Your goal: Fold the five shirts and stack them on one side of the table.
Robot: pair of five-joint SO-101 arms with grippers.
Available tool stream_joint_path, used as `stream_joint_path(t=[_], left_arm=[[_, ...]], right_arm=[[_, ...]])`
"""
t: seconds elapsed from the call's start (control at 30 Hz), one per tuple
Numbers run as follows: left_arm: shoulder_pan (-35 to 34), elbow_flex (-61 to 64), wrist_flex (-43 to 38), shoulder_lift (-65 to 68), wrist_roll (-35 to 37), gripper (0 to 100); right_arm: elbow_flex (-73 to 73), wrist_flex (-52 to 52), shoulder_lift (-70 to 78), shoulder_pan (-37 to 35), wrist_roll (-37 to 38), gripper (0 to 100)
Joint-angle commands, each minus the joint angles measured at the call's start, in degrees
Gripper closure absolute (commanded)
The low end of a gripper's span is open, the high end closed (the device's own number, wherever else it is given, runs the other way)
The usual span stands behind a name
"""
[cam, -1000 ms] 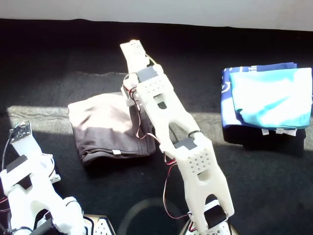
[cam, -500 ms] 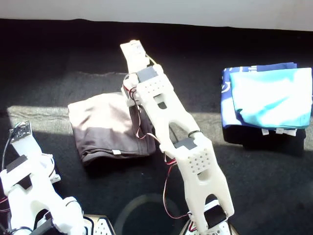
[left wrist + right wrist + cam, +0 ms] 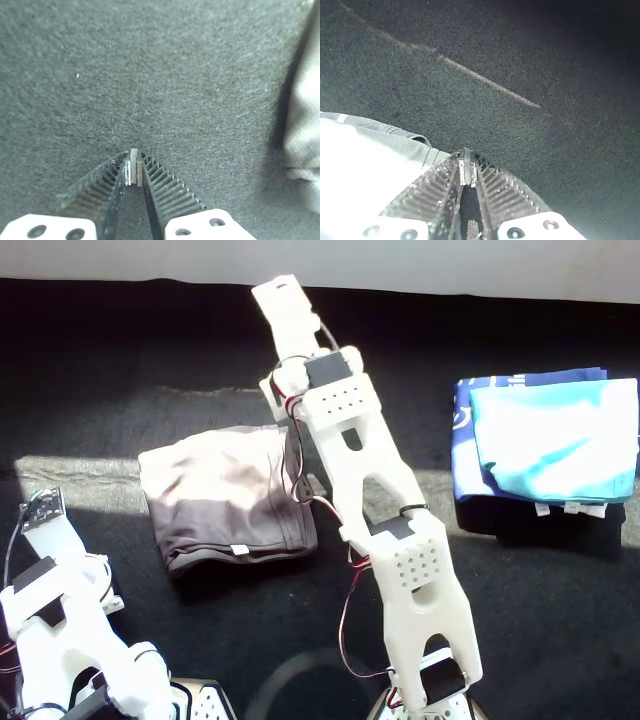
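The right gripper [image 3: 467, 172] has its toothed tips pressed together with nothing between them. It hangs over the dark table cover [image 3: 545, 60], just beside the hem of the grey shirt [image 3: 365, 155]. In the high view this gripper [image 3: 285, 308] lies past the shirt's far right corner, and its arm is stretched out long from its base at the near edge, slanting alongside the shirt's right side.

The left gripper [image 3: 134, 170] is also closed tip to tip and empty. It is low over the cover, with the grey shirt's edge [image 3: 305, 125] near it. The left arm is folded back at the near left corner of the table.

The grey shirt [image 3: 225, 500] lies folded flat at mid-table. Its longer side runs across the table, slightly tilted, and its thick folded edge faces the arms' bases.

On the table's right side sits the stack: a turquoise shirt [image 3: 555, 435] on top, a blue shirt [image 3: 463, 425] under it and a black shirt [image 3: 540, 523] at the bottom. It is well apart from the grey shirt.
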Motion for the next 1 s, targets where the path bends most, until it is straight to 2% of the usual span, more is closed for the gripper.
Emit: stream_joint_path(t=[0.0, 0.2, 0.3, 0.67, 0.77, 0.83, 0.93, 0.97], left_arm=[[-0.9, 0.1, -1.8, -0.4, -0.2, 99], [-0.9, 0.1, -1.8, -0.4, -0.2, 99], [-0.9, 0.1, -1.8, -0.4, -0.2, 99], [-0.9, 0.1, -1.9, -0.4, -0.2, 99], [-0.9, 0.1, -1.9, -0.4, -0.2, 99], [-0.9, 0.1, -1.9, -0.4, -0.2, 99], [-0.9, 0.1, -1.9, -0.4, -0.2, 99], [-0.9, 0.1, -1.9, -0.4, -0.2, 99]], right_arm=[[-3.2, 3.5, -0.9, -0.7, -0.4, 97.0], [-2.8, 6.8, -0.7, -4.4, -13.9, 75.1], [-2.9, 6.8, 0.0, -5.0, -18.7, 74.1], [-3.3, 6.6, 7.0, -7.1, -19.0, 74.2], [-3.3, 5.7, 8.0, -7.1, -18.7, 75.5], [-3.3, 5.7, 8.1, -6.9, -18.6, 83.0], [-3.3, 4.4, 8.1, -6.2, -18.6, 99.8], [-3.3, 4.0, 8.1, -5.8, -18.6, 98.8]])
